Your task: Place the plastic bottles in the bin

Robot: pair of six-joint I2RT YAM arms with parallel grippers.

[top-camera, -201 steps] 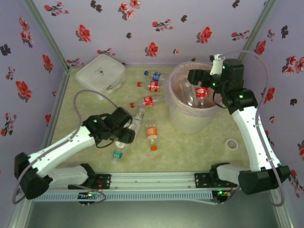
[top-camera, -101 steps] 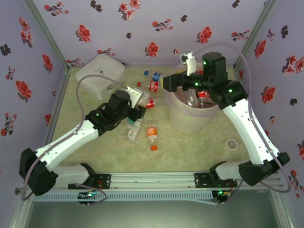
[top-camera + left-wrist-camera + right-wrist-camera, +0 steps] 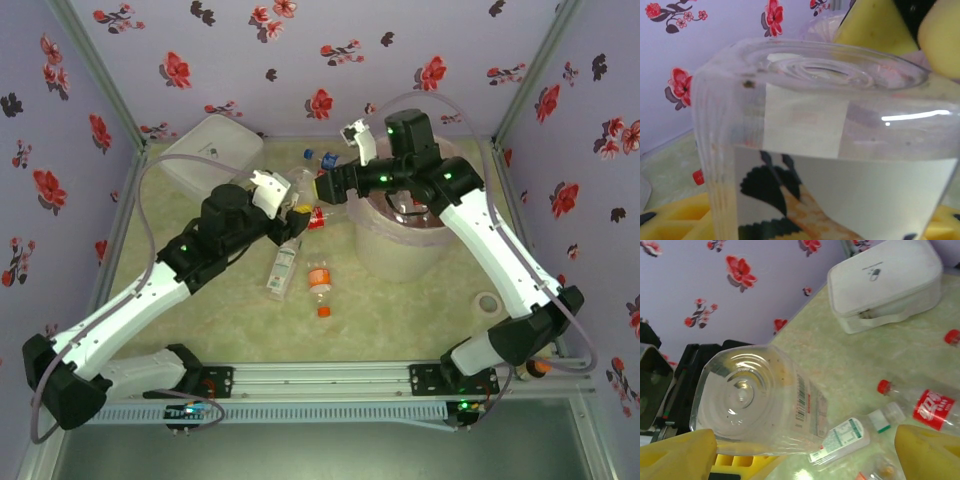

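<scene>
Left gripper (image 3: pixel 297 209) is clamped on a clear bottle (image 3: pixel 298 184), held off the table just left of the bin (image 3: pixel 392 256), base tilted toward the bin. Right gripper (image 3: pixel 325 188) reaches out over the bin's left rim, jaws spread wide and empty, yellow fingers (image 3: pixel 679 456) either side of the held bottle's base, close but apart from it. The right arm crosses the bin's mouth and hides much of the inside; the bottle shapes in there are unclear. Left of the bin on the table lie a red-labelled bottle (image 3: pixel 316 216), a white-labelled bottle (image 3: pixel 283 268) and an orange-capped bottle (image 3: pixel 319 279). A blue-capped bottle (image 3: pixel 327 159) lies by the back wall. White case (image 3: pixel 212 150) sits well left of the bin; tape roll (image 3: pixel 487 302) near its right.
</scene>
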